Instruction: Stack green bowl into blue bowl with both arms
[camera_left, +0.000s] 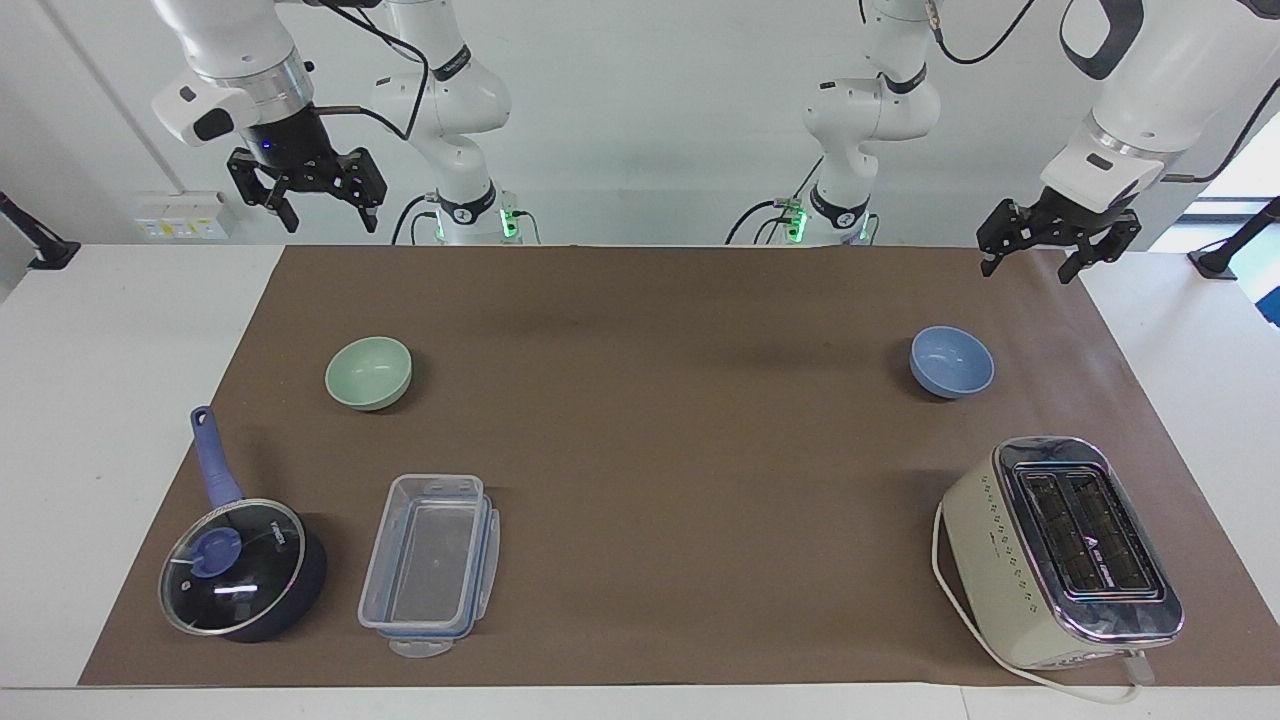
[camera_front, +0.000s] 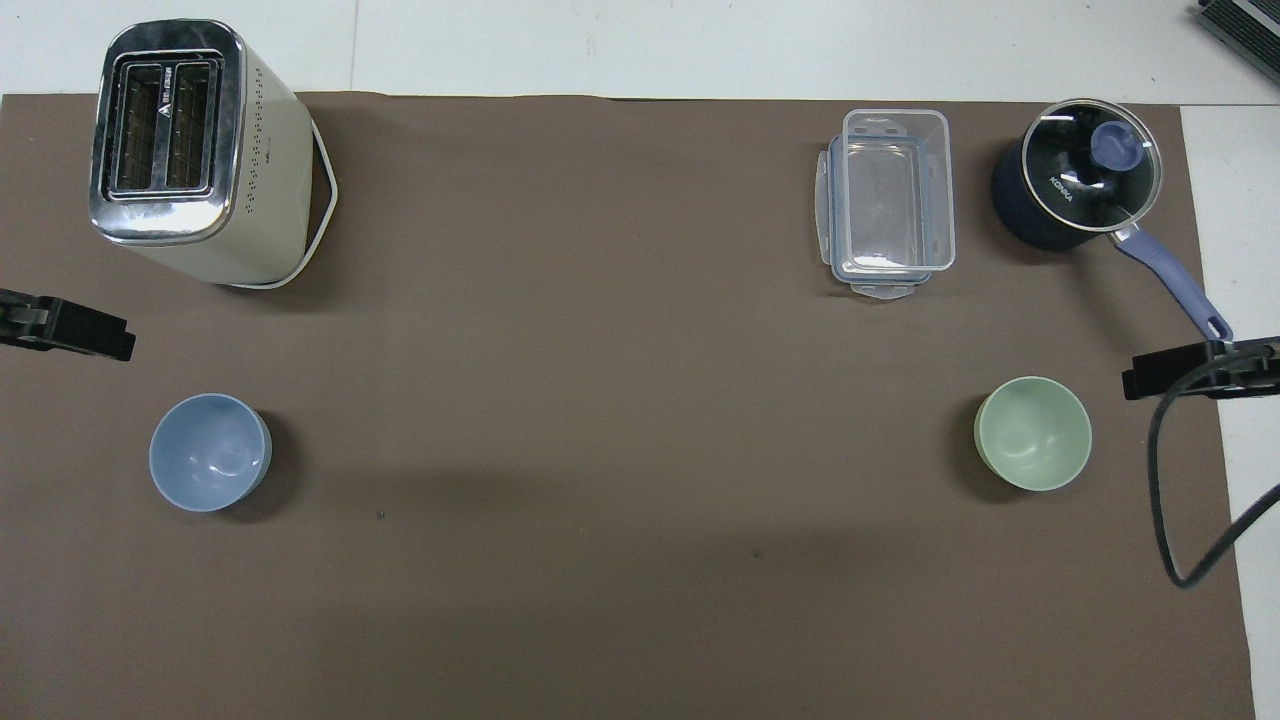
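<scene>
Two bowls sit well apart: the green bowl (camera_left: 368, 372) toward the right arm's end, the blue bowl (camera_left: 951, 361) toward the left arm's. Right gripper (camera_left: 322, 207) and left gripper (camera_left: 1040, 255) hang raised, fingers spread, empty — a rim pinch could slip or tip either bowl. The saucepan (camera_left: 243, 568) lid seems to read "KONKA"; the toaster's (camera_left: 1062, 552) mark is unreadable.

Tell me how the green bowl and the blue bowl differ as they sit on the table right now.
Colour: the green bowl is pale mint, the blue bowl periwinkle.
Place: the green bowl sits toward the right arm's end of the table, the blue bowl toward the left arm's end.
Neighbours: the green bowl is nearest the saucepan, the blue bowl nearest the toaster.
Shared: both stand upright, empty, untouched and look alike in size and shape.
</scene>
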